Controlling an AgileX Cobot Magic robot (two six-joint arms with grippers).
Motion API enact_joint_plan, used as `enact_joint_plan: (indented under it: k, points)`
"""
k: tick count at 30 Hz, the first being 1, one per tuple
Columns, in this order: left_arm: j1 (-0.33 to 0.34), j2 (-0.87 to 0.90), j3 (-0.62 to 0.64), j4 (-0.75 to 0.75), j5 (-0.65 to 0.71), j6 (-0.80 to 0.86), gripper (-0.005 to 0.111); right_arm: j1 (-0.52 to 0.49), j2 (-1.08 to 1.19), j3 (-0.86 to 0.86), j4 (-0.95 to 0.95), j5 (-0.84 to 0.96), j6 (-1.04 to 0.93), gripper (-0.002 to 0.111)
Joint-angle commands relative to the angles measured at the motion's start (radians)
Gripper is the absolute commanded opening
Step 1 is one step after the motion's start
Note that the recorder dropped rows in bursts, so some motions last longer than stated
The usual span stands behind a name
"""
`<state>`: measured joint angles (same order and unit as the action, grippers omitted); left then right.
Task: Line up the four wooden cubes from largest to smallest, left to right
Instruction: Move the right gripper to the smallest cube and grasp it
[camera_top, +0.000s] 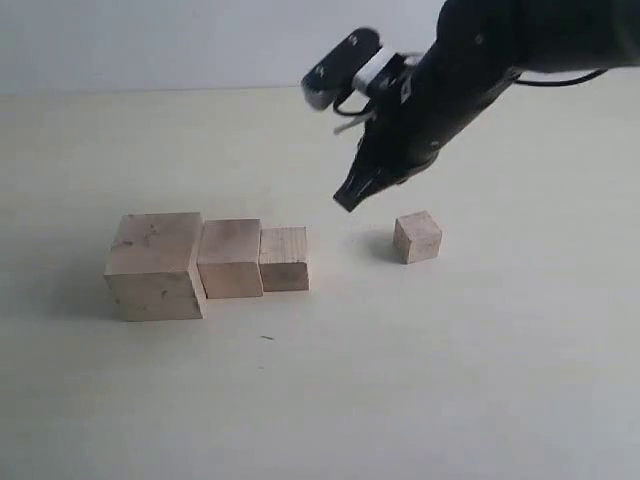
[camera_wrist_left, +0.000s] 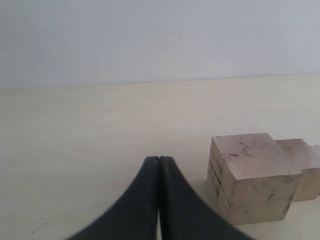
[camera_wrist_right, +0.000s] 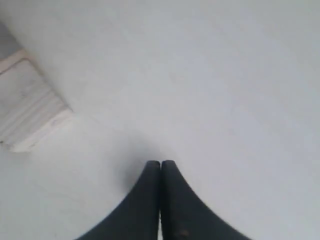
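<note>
While the black right gripper (camera_top: 350, 200) hangs with jaws pressed together, empty, the smallest pale wooden cube (camera_top: 417, 237) lies below, just to its right.

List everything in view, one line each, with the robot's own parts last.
largest cube: one, pale wood with dark marks, left end of the row.
second cube: one, pale wood, against the largest cube's right side.
third cube: one, pale wood, right end of the row.
smallest cube: one, pale wood, alone, right of the row.
table: one, cream, under everything.
wall: one, pale grey, behind the table.
right arm: one, black, reaching in from upper right.
right gripper: one, black, shut, above the gap between row and smallest cube.
left gripper: one, black, shut, near the largest cube.
</note>
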<state>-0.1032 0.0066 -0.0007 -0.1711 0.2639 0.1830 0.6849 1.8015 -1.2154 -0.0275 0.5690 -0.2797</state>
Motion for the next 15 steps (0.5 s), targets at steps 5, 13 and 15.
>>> enact_joint_plan:
  k: [5,13,15]
  points:
    - [0.002,-0.007,0.001,-0.009,-0.003,-0.003,0.0,-0.104,-0.022,0.066,-0.142,0.152,0.386,0.0]
    - [0.002,-0.007,0.001,-0.009,-0.003,-0.003,0.0,-0.093,0.03,0.072,-0.085,0.113,0.509,0.009]
    - [0.002,-0.007,0.001,-0.009,-0.003,-0.003,0.0,-0.093,0.03,0.072,-0.089,0.103,0.558,0.021]
